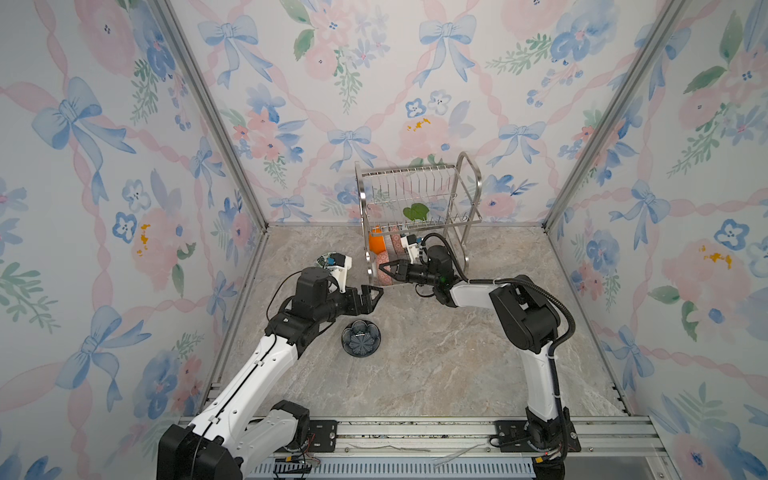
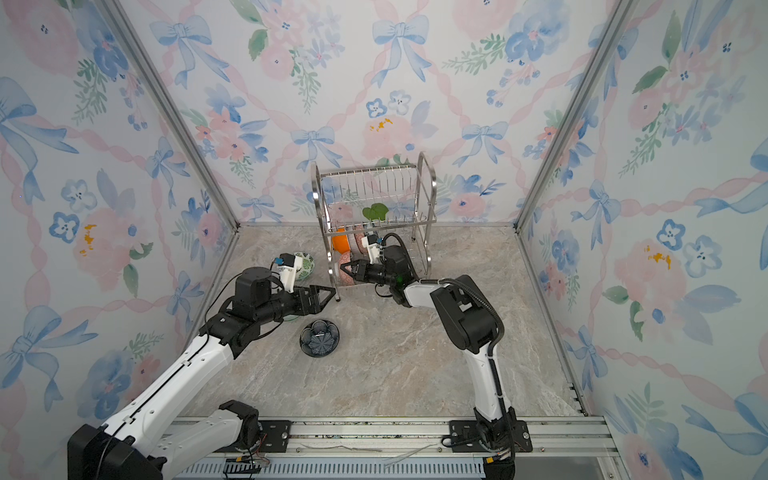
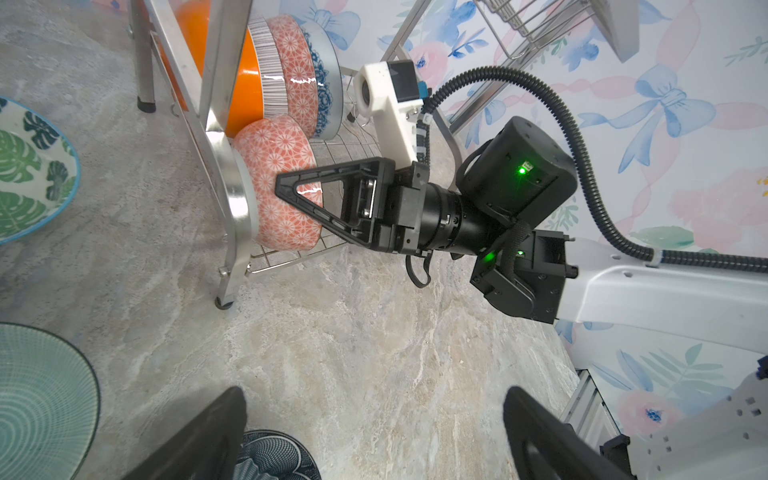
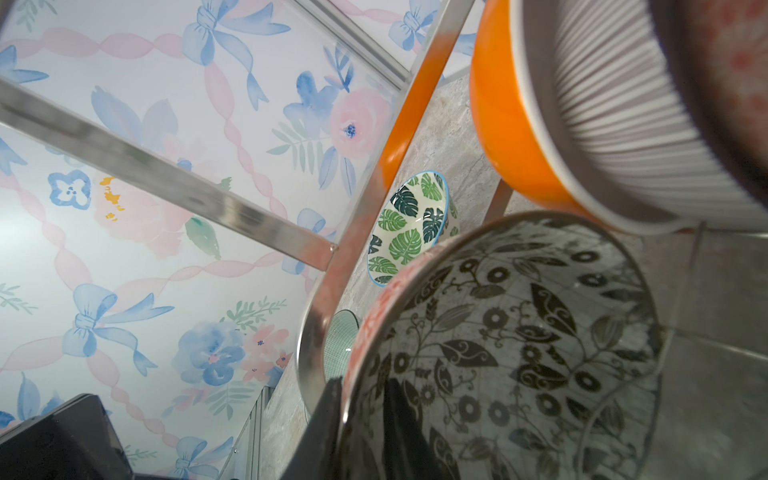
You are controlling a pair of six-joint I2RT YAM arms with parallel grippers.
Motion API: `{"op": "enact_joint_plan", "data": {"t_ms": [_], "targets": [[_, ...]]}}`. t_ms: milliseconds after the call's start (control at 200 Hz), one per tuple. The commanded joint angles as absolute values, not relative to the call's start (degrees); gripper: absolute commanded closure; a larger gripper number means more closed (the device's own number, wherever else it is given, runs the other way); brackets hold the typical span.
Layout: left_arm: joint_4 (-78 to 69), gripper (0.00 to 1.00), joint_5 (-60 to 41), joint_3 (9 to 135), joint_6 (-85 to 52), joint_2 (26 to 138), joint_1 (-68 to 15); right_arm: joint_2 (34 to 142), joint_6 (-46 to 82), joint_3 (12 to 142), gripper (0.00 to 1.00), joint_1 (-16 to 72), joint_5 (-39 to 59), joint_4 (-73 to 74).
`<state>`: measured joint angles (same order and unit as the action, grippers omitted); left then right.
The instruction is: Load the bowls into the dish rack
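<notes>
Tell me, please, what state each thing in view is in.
Dish rack: upright on the table.
Orange bowl: on edge in the lower tier.
Leaf-lined bowl: on its side in the lower tier.
Right gripper: jaws straddle that bowl's rim; grip unclear.
Left gripper: open, empty.
Dark blue flower bowl: upright on the table.
Green-leaf bowl: on the table, outside the rack.
Teal bowl: on the table.

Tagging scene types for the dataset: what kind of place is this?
Probably a robot test booth dressed as a kitchen, not a real one: wallpapered panels in a metal frame, a stone-look tabletop, and a dish rack with bowls.
</notes>
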<state>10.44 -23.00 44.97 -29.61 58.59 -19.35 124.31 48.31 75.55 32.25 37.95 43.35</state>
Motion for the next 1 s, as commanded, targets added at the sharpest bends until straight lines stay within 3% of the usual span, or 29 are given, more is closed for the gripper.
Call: {"op": "enact_joint_plan", "data": {"t_ms": [0, 995], "targets": [[10.5, 0.02, -22.9, 44.2, -29.7, 57.4, -19.1, 122.8, 46.1, 76.6, 0.77, 32.2, 38.1, 37.9], [10.6, 0.02, -22.9, 43.8, -30.1, 55.8, -19.1, 114.3, 44.3, 69.2, 0.57, 32.0, 35.8, 39.0]]}}
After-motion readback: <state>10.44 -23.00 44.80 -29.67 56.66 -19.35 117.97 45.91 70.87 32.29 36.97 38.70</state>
